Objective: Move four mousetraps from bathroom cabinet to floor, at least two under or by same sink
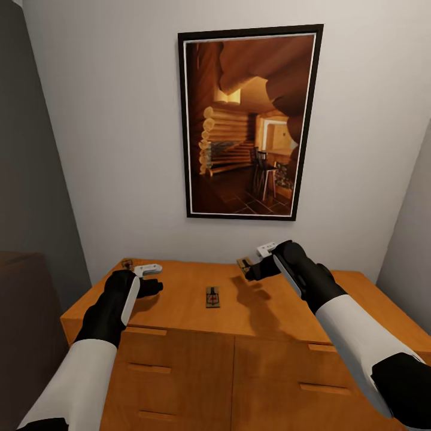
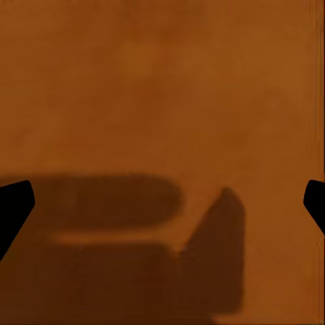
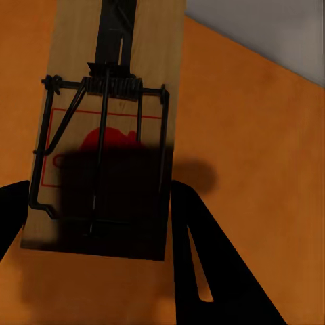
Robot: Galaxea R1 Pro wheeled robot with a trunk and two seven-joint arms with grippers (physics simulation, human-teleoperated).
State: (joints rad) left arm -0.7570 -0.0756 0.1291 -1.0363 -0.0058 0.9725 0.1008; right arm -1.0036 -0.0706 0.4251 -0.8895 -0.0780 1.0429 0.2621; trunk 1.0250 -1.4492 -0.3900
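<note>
The orange-brown cabinet (image 1: 272,314) stands against the wall below me. One mousetrap (image 1: 212,297) lies flat in the middle of its top. A second mousetrap (image 1: 127,263) lies at the back left corner. My right gripper (image 1: 251,274) is at the back of the top, shut on the near end of a third mousetrap (image 3: 108,135), a tan board with black wire and a red mark, with a finger against each long side. My left gripper (image 1: 157,288) hovers open over the left part of the top, and between its fingertips (image 2: 13,210) lies bare wood (image 2: 162,81).
A large framed picture (image 1: 248,123) hangs on the white wall behind the cabinet. A dark brown piece of furniture (image 1: 24,299) stands close at the left. A grey wall (image 1: 413,239) closes in on the right. Drawer fronts with bar handles (image 1: 149,368) face me.
</note>
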